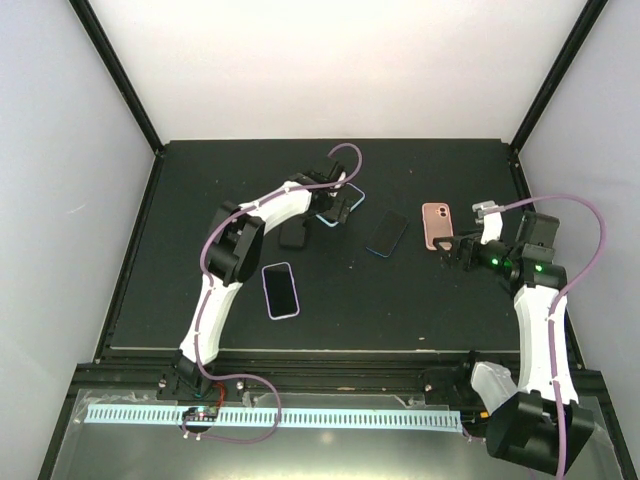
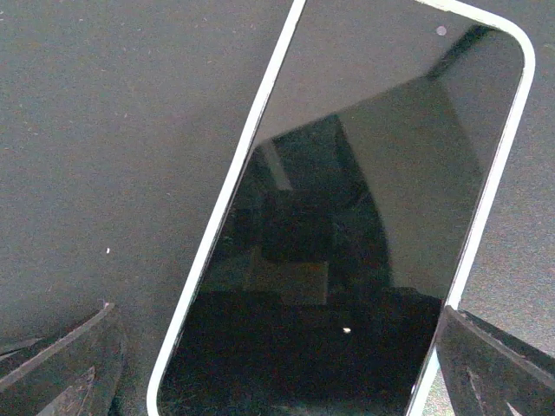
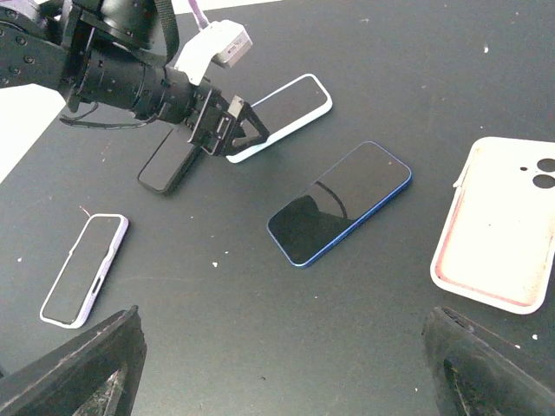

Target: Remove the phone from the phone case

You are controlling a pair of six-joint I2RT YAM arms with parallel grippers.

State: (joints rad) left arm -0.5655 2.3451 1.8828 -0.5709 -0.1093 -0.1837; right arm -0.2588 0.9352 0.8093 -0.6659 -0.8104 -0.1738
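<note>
Left gripper (image 1: 345,208) spread wide astride white-cased phone (image 2: 347,217), clamping nothing, right gripper (image 1: 452,250) wide open, empty, pink case (image 1: 436,224) at its 11 o'clock from above

Five things lie flat on the table (image 1: 430,310). At the back, near the middle, the far phone (image 1: 350,203) sits under the left gripper (image 1: 340,208), with one finger (image 2: 69,364) at either side of its near end. The short phone (image 1: 293,234) lies just left of it and nearer the arms, apart from it. The middle phone (image 1: 388,233) lies to the right of the far phone, and the case (image 1: 436,224) lies further right. The right gripper (image 1: 455,250) hangs just beside the case, on its near right. The near phone (image 1: 281,290) lies in front of the short phone, closest to the arm bases.
</note>
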